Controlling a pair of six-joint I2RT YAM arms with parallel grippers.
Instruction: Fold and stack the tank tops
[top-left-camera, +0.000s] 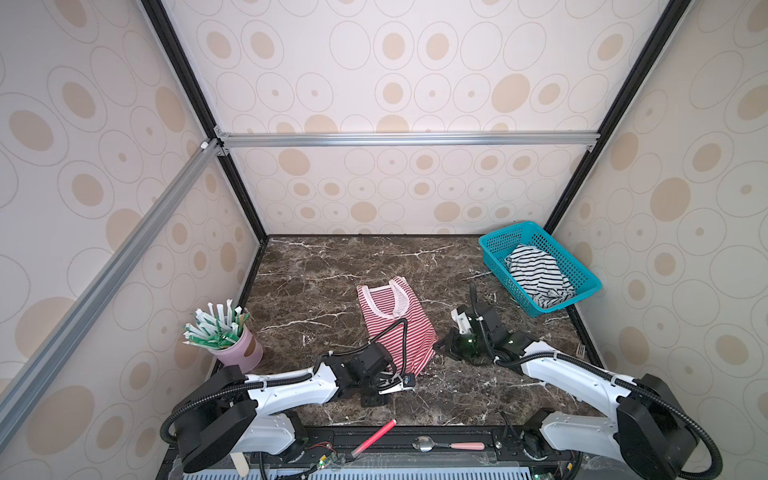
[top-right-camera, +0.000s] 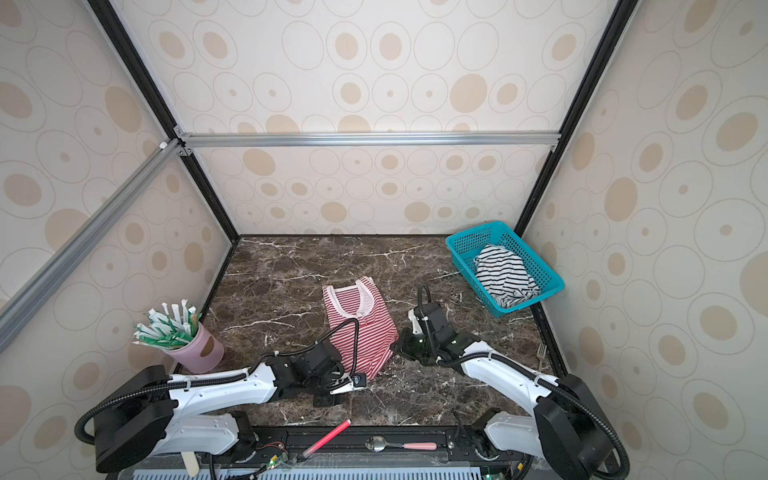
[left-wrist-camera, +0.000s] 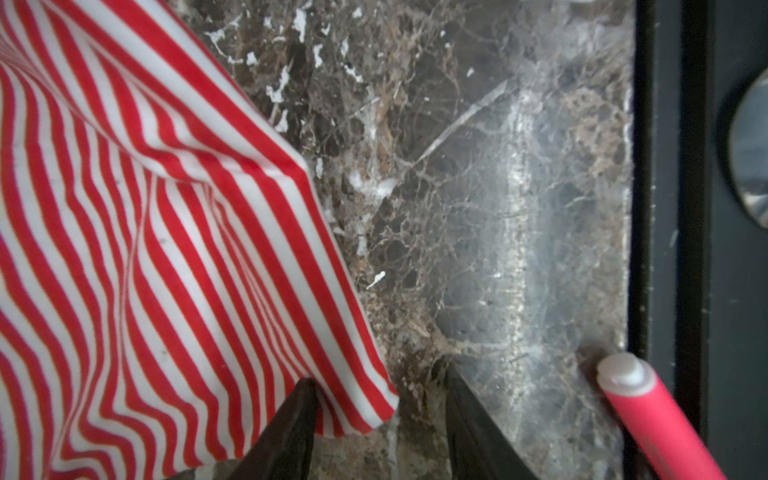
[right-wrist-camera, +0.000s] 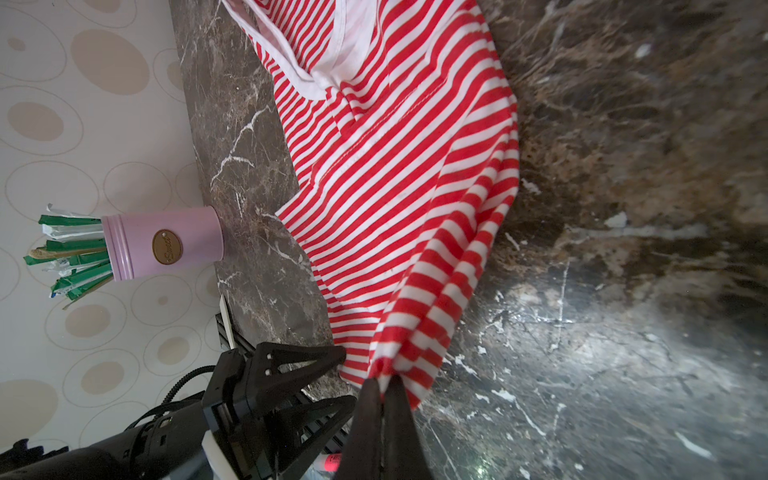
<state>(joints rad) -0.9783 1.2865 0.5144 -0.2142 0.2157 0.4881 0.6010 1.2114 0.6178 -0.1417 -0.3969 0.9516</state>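
right gripper (right-wrist-camera: 384, 380) is pressed together, pinching the hem corner of the red-and-white top (right-wrist-camera: 395, 166), with the cloth bunched into pleats right at the tips. left gripper (left-wrist-camera: 380, 376) stands spread, the other hem corner lying in the gap against one finger (left-wrist-camera: 291, 415), not clamped as far as i can see. in a top view the red-and-white top (top-left-camera: 417, 332) lies mid marble table (top-left-camera: 311, 282), neck and white trim toward 12 o'clock, hem toward 6, right gripper at about 4 o'clock of it and left at about 6. black-and-white top (top-left-camera: 536, 274) sits crumpled in the teal basket (top-left-camera: 505, 240) at 2 o'clock of the table, untouched. pink cup (top-left-camera: 239, 349) of packets at 8 o'clock, red pen (top-left-camera: 374, 436) on the front rail at 6. my read: the step is getting both hem corners so the hem can fold up toward 12. to do it well, left should slide deeper over its corner and close through all layers before anything lifts; then raise both together, level, cloth lightly taut between them, carry to the neckline and lay down without dragging the part underneath. risks: a thin edge bite slipping out, uneven height skewing the fold, and the left arm's cable (top-left-camera: 399, 332) arcing over the cloth could snag it.
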